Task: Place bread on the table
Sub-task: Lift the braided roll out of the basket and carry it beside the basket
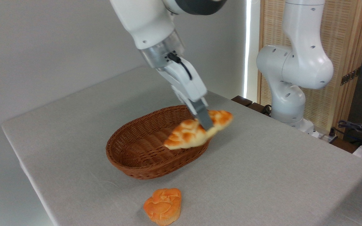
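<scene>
The bread point(187, 133) is a long braided loaf, pale cream with golden-brown bumps. It hangs tilted in the air over the right rim of the brown wicker basket point(137, 147), its left tip lower than its right. My gripper point(206, 123) reaches down from the upper left and is shut on the loaf near its middle; one grey finger point(203, 117) crosses its front and the other is hidden behind it. The table point(262, 175) has a light grey cloth-like top and lies below.
A small round orange bun point(163, 205) lies on the table near the front edge, just in front of the basket. The arm's white base point(289, 78) stands at the far right, with cables point(353, 127) beyond the table's right edge.
</scene>
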Controlling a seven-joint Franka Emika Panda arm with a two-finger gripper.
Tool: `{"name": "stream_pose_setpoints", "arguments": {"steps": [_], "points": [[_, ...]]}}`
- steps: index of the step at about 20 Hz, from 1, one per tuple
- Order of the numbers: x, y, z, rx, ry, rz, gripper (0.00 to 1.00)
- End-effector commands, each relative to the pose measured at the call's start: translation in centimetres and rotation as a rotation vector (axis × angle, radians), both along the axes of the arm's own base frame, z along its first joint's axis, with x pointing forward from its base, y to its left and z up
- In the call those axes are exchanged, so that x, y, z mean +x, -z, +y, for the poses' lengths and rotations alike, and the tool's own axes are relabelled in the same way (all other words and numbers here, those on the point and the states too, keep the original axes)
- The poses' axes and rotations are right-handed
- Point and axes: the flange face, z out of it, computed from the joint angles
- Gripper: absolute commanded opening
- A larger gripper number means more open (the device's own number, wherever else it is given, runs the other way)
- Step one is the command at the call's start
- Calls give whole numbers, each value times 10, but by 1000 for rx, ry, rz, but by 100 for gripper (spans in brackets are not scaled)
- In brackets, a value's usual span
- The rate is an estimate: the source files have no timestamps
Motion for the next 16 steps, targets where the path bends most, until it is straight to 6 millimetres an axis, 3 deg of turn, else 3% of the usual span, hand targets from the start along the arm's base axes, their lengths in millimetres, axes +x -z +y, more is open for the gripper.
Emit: {"name": "stream_pose_setpoints", "arguments": {"steps": [1,7,9,10,11,12,14,15,16], "points": [[-10,11,36,38,24,37,0],[-8,66,76,74,13,-31,3],[-7,74,78,89,25,-43,8],[-6,78,78,89,25,-32,16],[-6,79,78,88,25,-31,44],[-7,79,78,90,23,-30,80],[-8,83,78,91,16,-18,85],[-8,87,77,93,9,-11,100],[-7,89,74,92,6,-8,100]]}}
